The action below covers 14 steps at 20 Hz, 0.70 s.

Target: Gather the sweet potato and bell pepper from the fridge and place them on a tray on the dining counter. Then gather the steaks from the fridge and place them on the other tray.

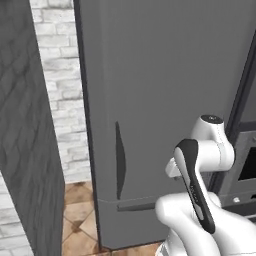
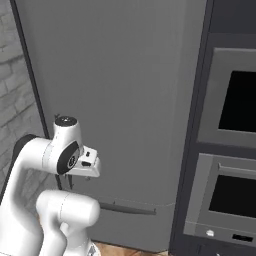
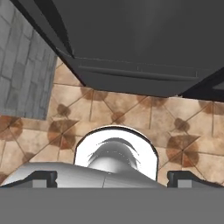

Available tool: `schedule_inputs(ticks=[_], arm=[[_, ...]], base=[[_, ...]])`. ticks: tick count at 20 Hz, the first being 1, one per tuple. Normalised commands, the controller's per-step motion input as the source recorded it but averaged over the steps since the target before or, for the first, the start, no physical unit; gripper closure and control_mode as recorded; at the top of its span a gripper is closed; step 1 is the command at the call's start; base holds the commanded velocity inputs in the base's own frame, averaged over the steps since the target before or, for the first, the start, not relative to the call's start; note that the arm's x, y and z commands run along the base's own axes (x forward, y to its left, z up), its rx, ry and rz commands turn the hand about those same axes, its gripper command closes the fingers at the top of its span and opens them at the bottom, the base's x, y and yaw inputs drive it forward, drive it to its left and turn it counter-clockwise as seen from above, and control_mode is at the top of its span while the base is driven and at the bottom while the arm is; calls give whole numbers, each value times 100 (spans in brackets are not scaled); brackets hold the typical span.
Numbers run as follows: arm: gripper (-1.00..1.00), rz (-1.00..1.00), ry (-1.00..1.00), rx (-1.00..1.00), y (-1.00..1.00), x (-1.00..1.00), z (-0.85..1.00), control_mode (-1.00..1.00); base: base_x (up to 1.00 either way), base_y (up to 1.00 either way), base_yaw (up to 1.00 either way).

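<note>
End effector (image 3: 112, 178) (spread) before fridge (image 1: 165, 90)

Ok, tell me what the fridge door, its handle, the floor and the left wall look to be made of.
Fridge: plain grey, matte, looks like painted or brushed metal; no seams, soft sheen only.
Handle: dark, curved, smooth; metal or plastic, can't tell.
Floor: brown mottled tiles, with visible grout lines, stone or ceramic.
Wall: whitish brick, with rough courses and mortar joints.
</note>
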Motion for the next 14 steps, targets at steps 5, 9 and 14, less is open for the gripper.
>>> schedule_inputs(ticks=[5,9,14], arm=[[-100,0,0,0,0,0,0,100],[-100,0,0,0,0,0,0,100],[-100,0,0,0,0,0,0,100]], base=[[-13,48,2],[-22,38,2],[-42,26,9]])
